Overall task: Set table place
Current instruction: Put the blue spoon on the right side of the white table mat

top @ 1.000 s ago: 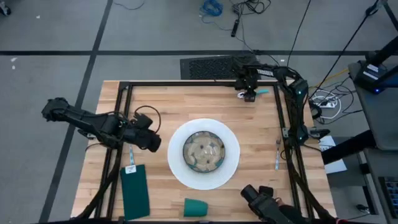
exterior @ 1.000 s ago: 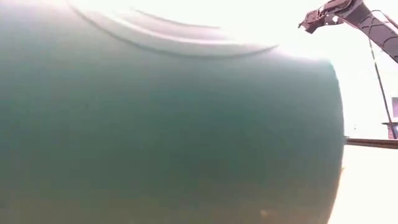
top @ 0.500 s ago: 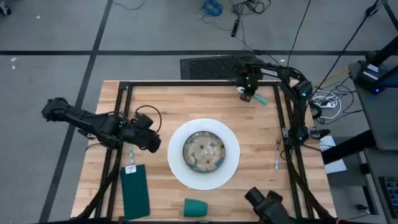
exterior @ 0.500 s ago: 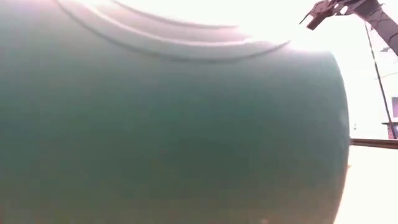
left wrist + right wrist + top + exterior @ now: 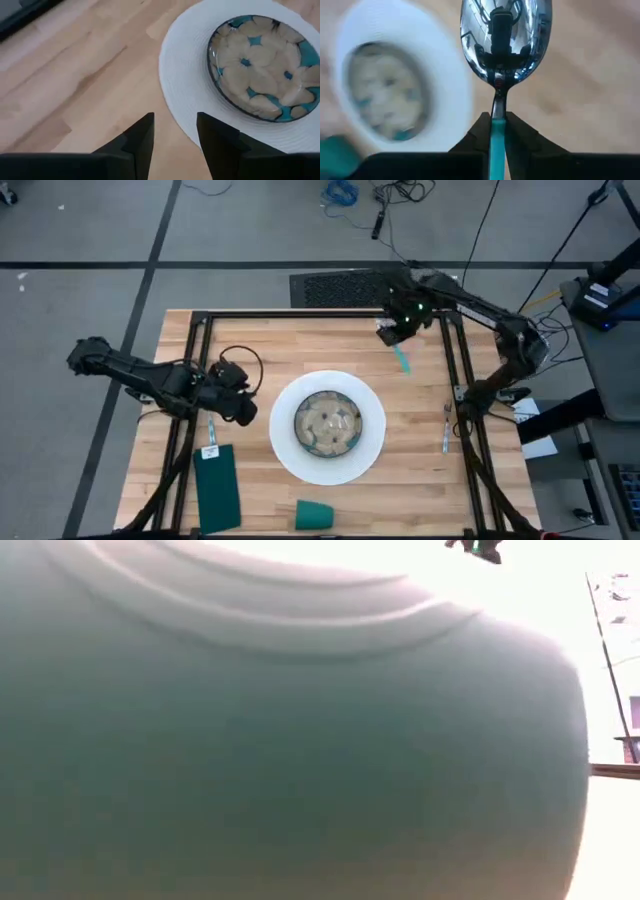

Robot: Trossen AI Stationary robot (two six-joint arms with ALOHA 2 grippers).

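Across the low view almost everything is blocked by a teal cup point(image 5: 280, 740) standing right at the lens; only a small dark piece of an arm shows at the top edge against a washed-out background. In the high view that cup point(image 5: 314, 513) lies near the front edge of the table point(image 5: 270, 340).

The right gripper point(image 5: 392, 332) is held over the far part of the table, behind the white plate point(image 5: 372, 395) and toward the right rail. Its fingers point(image 5: 481, 131) are clamped on the teal handle of a spoon point(image 5: 505, 37), whose shiny bowl points away from the wrist; from above, the teal handle point(image 5: 402, 360) hangs out below the gripper. The spoon's height over the wood cannot be judged.

The left gripper point(image 5: 243, 402) sits low just beside the left rim of the white plate, its fingers point(image 5: 142, 137) slightly apart with nothing between them, apparently hovering over bare wood.

A patterned bowl point(image 5: 327, 422) with pale flowers on teal rests in the middle of the white plate. A green napkin point(image 5: 218, 485) lies at the front left, with a utensil point(image 5: 211, 426) just behind it whose type is hard to tell. Another thin utensil point(image 5: 446, 430) lies near the right rail. The table is light butcher-block wood in a black tube frame, standing on grey floor with cables point(image 5: 340, 192) beyond it.
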